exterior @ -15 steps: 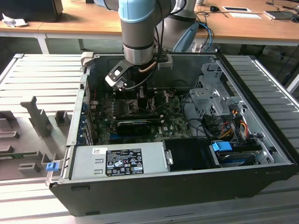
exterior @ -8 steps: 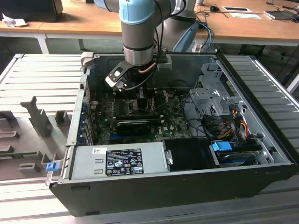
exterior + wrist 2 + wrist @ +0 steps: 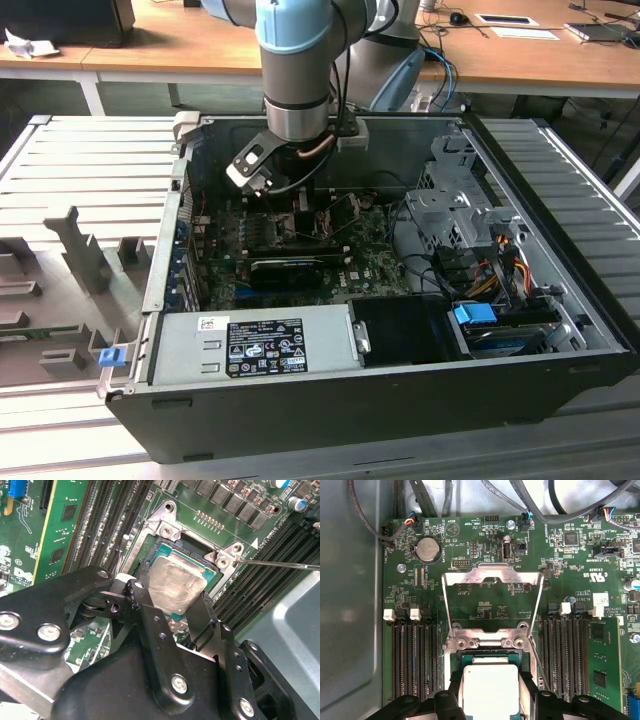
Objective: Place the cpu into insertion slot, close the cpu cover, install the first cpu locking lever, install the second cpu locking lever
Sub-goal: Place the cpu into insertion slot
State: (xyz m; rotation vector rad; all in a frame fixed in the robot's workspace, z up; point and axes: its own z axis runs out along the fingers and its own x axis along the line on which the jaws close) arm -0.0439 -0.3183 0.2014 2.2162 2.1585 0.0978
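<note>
The cpu (image 3: 491, 690), a pale silvery square chip (image 3: 177, 585), sits in or just above the insertion slot (image 3: 470, 657) on the green motherboard. My gripper (image 3: 175, 605) is shut on it, one black finger (image 3: 148, 596) on each of two opposite edges. In the first wrist view the gripper (image 3: 491, 702) flanks the chip the same way. The cpu cover (image 3: 492, 573), a metal frame with a square opening, stands swung open beyond the slot. A thin wire locking lever (image 3: 280, 564) juts free beside the socket. In the exterior view the arm reaches down into the open case, with the gripper (image 3: 300, 205) low over the board.
Rows of black memory slots (image 3: 412, 655) flank the socket on both sides. The open computer case (image 3: 560, 260) holds a power supply (image 3: 260, 345), an expansion card (image 3: 290, 268), a drive cage (image 3: 450, 210) and loose cables (image 3: 500, 260). Grey fixtures (image 3: 80, 250) stand at the exterior view's left.
</note>
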